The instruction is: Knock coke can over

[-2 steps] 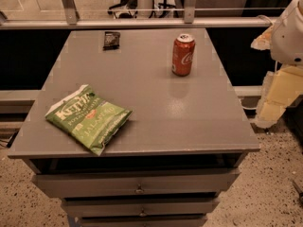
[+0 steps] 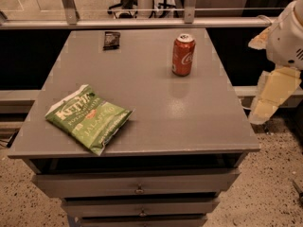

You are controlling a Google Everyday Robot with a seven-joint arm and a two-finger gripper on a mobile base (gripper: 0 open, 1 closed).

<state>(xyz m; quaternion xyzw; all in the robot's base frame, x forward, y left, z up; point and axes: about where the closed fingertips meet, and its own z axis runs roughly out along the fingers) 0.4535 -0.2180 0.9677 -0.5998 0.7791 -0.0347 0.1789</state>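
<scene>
The coke can, red-orange with white script and a silver top, stands upright on the far right part of the grey tabletop. My arm hangs off the table's right side. Its white and cream links end at the gripper, which sits higher than the can and to its right, well apart from it and past the table edge. Nothing is held that I can see.
A green chip bag lies flat at the front left. A small dark packet lies at the far left edge. A metal railing runs behind the table. Drawers sit below the top.
</scene>
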